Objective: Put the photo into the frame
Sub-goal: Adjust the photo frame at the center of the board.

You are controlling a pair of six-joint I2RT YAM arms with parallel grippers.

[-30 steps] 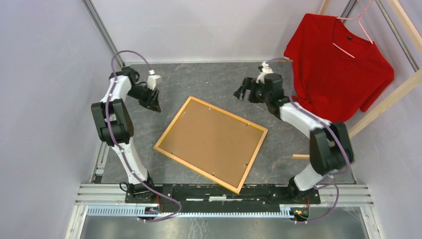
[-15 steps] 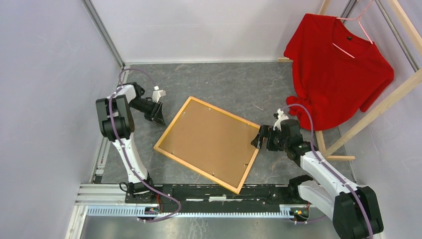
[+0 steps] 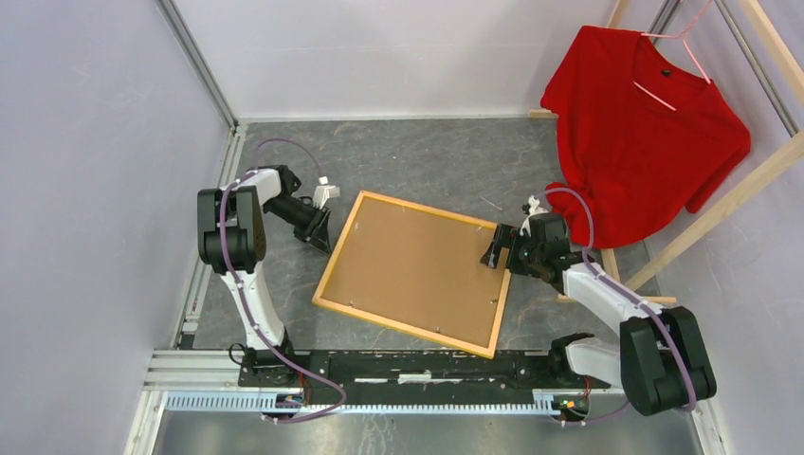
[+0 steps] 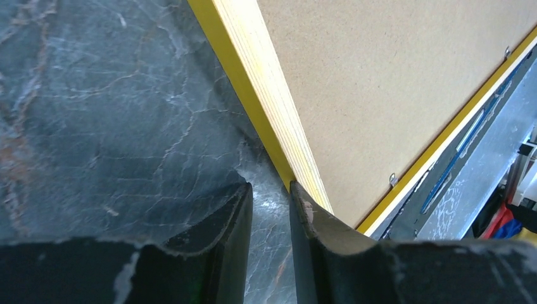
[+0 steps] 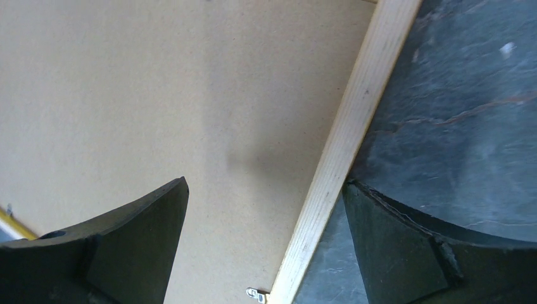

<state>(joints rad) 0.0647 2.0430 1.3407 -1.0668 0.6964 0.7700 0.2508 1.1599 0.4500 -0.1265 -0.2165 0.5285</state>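
Frame (image 3: pixel 403 329) lies back-up. Left pincer (image 4: pixel 271 190) sits narrowly open beside its edge; right pincer (image 5: pixel 266 183) gapes wide astride the opposite rail.

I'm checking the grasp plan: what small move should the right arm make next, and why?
Probably close the right gripper on the frame: its open jaws straddle the wooden rail, one finger over the backing panel, one over the table.

The top camera is looking down on the whole table (image 3: pixel 427 152) from high above its 6 o'clock edge. The left wrist camera is peering close along the frame (image 4: pixel 263 82) at its 9 o'clock edge. The right wrist camera is hovering close over the 3 o'clock edge. All three are sharing that frame.
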